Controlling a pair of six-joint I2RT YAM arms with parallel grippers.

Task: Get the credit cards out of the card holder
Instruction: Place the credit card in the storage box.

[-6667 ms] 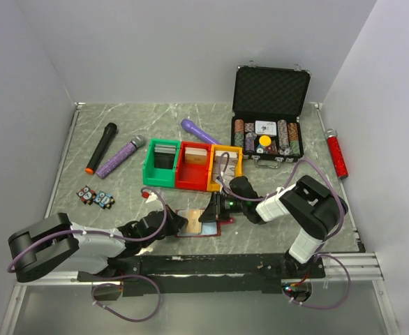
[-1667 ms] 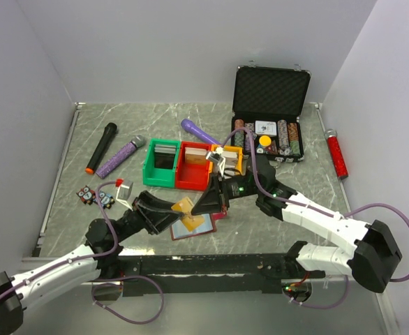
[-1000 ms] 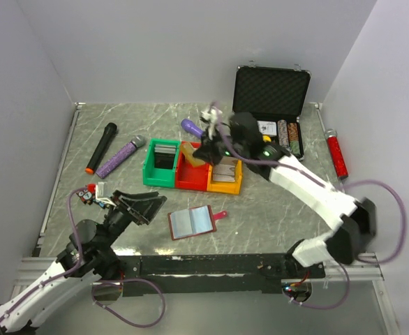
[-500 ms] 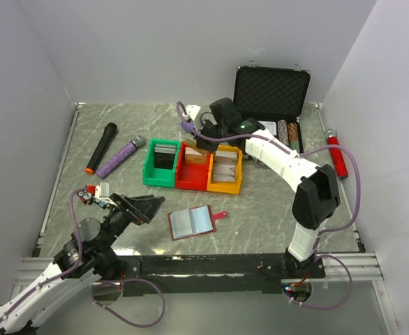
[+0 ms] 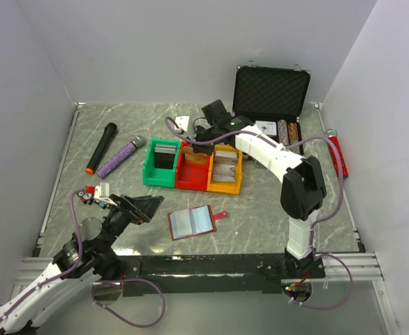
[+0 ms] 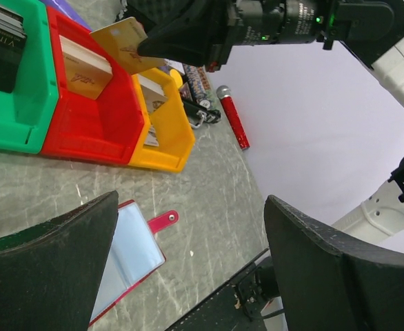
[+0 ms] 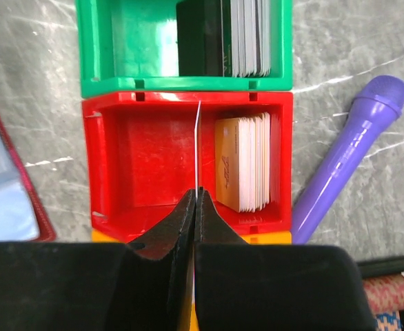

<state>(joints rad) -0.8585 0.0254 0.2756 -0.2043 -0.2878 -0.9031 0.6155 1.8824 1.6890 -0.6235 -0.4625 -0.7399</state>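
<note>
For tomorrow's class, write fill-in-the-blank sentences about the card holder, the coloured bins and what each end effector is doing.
The dark-red folding card holder lies ___ on the grey marbled table. The right end effector pinches a thin tan card above the red plastic bin, which sits between a yellow plastic bin and a ___ one. The left end effector holds ___.
Missing words: open, green, nothing.

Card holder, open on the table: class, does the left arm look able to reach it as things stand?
Probably yes: the card holder lies just ahead of the open left gripper, nothing lying between them, and the right gripper is away over the red bin with a card.
</note>
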